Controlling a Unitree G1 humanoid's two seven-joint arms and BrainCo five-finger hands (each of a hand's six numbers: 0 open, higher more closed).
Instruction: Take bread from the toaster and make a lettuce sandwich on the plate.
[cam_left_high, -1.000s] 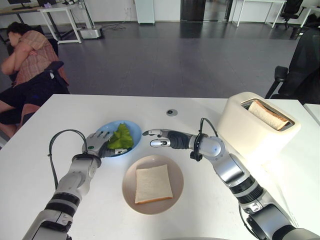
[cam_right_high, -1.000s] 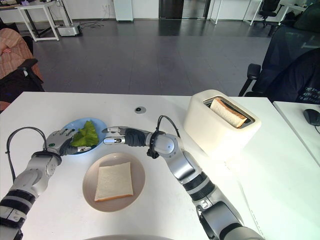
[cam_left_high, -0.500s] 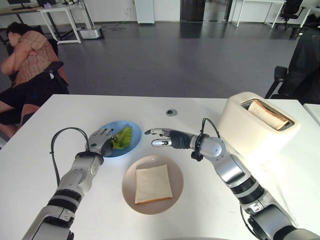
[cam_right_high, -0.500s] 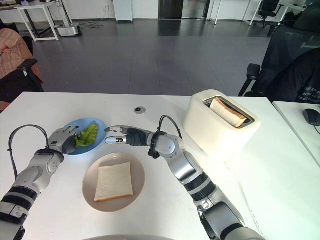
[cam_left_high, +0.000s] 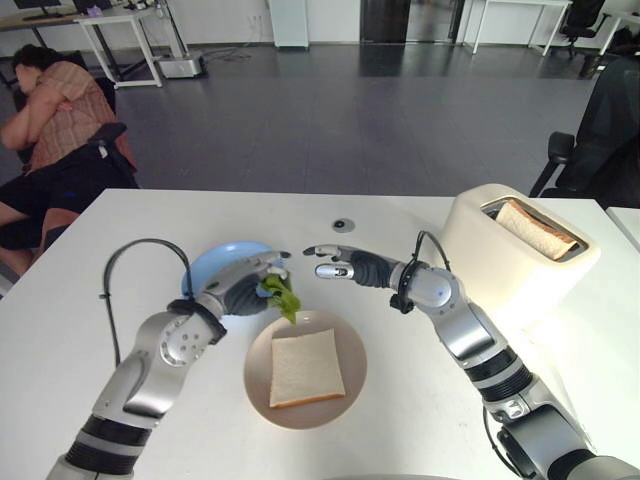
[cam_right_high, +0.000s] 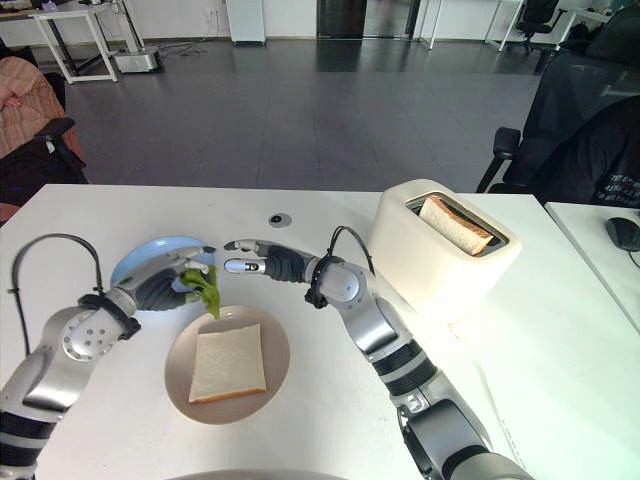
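A green lettuce leaf is pinched in the curled fingers of the left hand, over the far-left rim of the round beige plate. The square white bread slice lies just near and right of it. The right hand is held farther back, fingers outstretched and empty.

We see a dark, glossy floor across the upper half, white desks at upper left, a black chair at the right edge, and a white table below.
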